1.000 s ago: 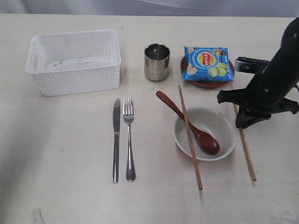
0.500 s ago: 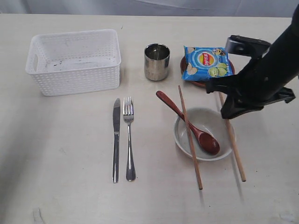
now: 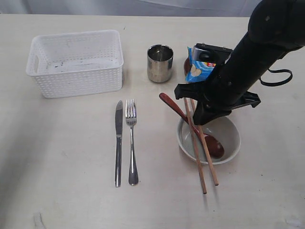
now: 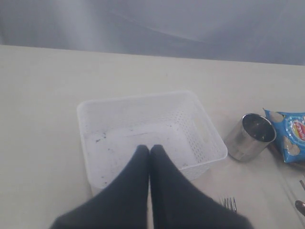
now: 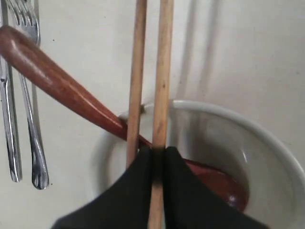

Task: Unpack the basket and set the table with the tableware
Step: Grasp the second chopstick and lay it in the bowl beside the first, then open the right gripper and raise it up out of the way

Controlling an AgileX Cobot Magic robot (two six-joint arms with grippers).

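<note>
Chopstick (image 3: pixel 211 164) pinched tight in right gripper (image 3: pixel 202 116) crosses bowl (image 3: pixel 232 138) beside second chopstick (image 3: pixel 201 176), exterior view; basket (image 3: pixel 76 82) stands emptied. Left wrist view: left gripper (image 4: pixel 150 153) closed on nothing above basket. Right wrist view: if released on the rim, chopstick may roll off.

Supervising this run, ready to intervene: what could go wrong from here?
1. The right gripper has its held chopstick right beside the other chopstick, which rests on the rim of the bowl; a nudge could roll that one off.
2. Lowering further, the jaws may hit the spoon lying in the bowl.
</note>
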